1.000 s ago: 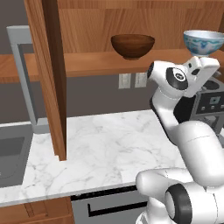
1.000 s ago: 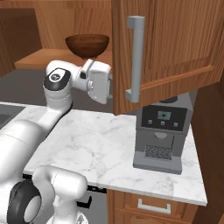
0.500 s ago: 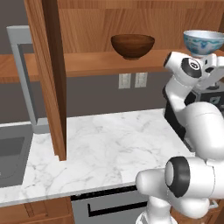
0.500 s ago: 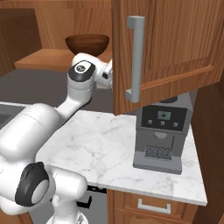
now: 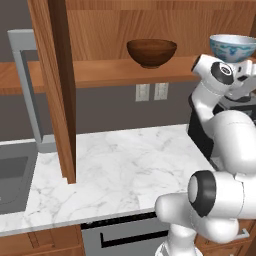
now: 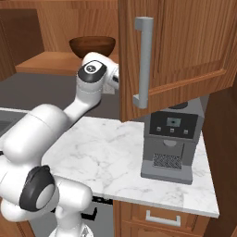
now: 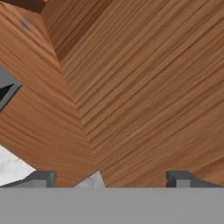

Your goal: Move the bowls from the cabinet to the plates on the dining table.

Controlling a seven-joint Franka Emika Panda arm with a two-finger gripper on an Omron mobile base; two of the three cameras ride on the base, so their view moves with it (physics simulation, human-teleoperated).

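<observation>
Claw: my gripper (image 7: 111, 178) has its tips spread wide with nothing between them, facing the cabinet (image 7: 144, 87) wood close up.
Brown bowl: I see the wooden bowl (image 5: 151, 52) upright on the cabinet shelf (image 5: 115, 71).
White bowl: the patterned bowl (image 5: 233, 47) sits further right along that shelf, just above my arm.
Cabinet doors: both open.

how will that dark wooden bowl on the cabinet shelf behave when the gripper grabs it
The wooden bowl looks rigid, so it probably won't flex. Its glossy, curved wall may let fingers slip. It stands on a narrow foot beneath a wider rim, so a sideways nudge could tip or slide it along the shelf.
</observation>
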